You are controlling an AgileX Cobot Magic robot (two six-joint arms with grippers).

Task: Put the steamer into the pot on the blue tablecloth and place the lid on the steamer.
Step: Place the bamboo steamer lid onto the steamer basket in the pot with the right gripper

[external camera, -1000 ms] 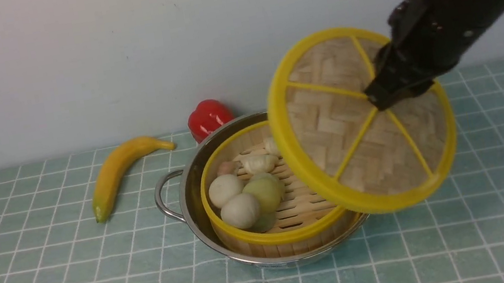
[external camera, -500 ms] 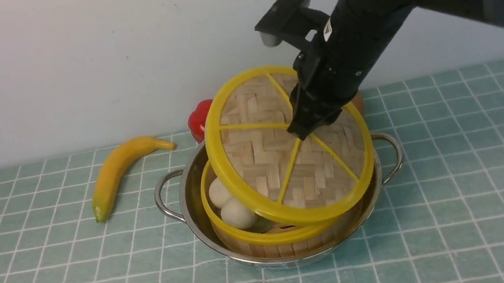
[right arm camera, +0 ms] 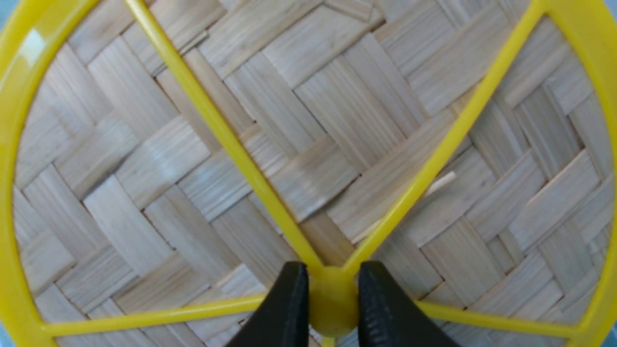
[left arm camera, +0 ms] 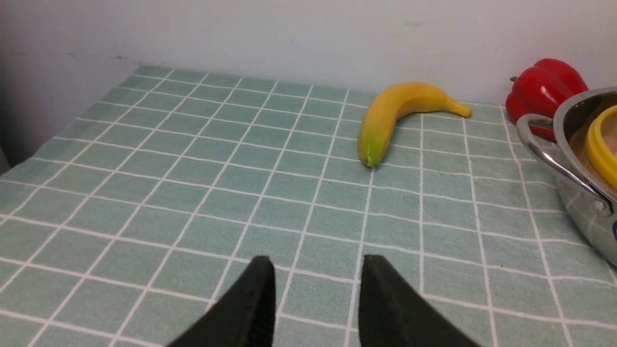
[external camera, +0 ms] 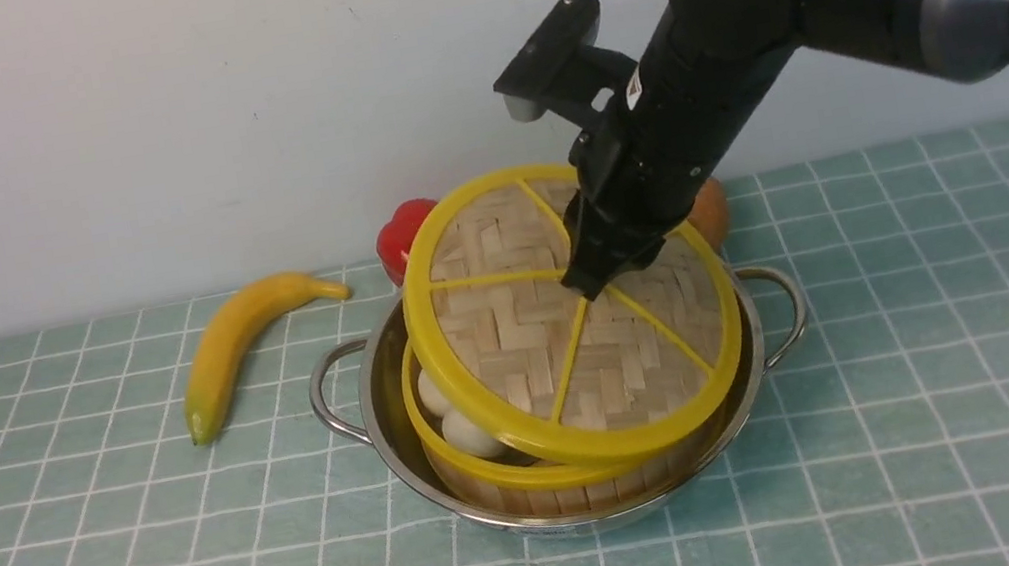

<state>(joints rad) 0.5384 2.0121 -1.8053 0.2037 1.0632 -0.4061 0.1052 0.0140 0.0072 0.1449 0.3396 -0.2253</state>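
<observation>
Now my right gripper (external camera: 593,281), clamped on the knob (right arm camera: 332,299) of the lid (external camera: 516,352), has carried it over the steamer (external camera: 549,497), tilted; lowering comes next. My left gripper (left arm camera: 315,289) idles, part-open, empty.

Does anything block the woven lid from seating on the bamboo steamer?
Nothing visible does. The right hand grips the flat woven yellow-rimmed lid by its knob, tilted above the round bamboo steamer; pale buns lie inside.

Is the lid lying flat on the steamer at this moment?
No, the lid is tilted over the steamer, leaving a gap on its left where white buns show.
</observation>
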